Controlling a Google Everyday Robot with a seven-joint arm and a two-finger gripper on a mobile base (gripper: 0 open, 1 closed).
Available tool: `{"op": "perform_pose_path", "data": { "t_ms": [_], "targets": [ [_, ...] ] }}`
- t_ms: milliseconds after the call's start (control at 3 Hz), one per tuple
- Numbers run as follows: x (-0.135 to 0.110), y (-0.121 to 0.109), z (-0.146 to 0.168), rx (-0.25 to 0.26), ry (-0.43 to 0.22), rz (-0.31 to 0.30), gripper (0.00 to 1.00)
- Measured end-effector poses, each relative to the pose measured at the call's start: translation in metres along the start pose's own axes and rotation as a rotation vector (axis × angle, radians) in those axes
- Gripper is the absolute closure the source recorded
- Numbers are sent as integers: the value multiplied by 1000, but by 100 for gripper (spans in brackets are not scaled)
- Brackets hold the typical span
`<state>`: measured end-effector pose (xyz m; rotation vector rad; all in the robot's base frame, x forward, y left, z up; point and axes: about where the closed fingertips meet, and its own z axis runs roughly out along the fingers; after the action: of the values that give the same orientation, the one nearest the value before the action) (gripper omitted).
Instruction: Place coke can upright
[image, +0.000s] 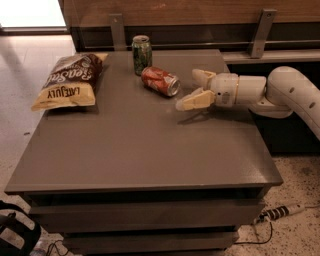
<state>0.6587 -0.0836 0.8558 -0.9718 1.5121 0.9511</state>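
Gripper (188, 90) low over the table (150, 150), jaws spread wide and holding nothing, mouth facing 9 o'clock, likely lined up to regrasp. Coke can (160, 81) lies on its side at the gripper's 10 o'clock, just beside the fingertips and apart from them, so it is not upright yet. Green can (142, 55) stands at the coke can's 11 o'clock. Chip bag (67, 82) lies flat far off at 9 o'clock, out of the way.
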Motion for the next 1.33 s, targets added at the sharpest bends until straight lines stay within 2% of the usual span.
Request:
{"op": "perform_pose_path", "data": {
  "t_ms": [1333],
  "targets": [
    [1,-7,7,-16,33,62,0]
  ]
}}
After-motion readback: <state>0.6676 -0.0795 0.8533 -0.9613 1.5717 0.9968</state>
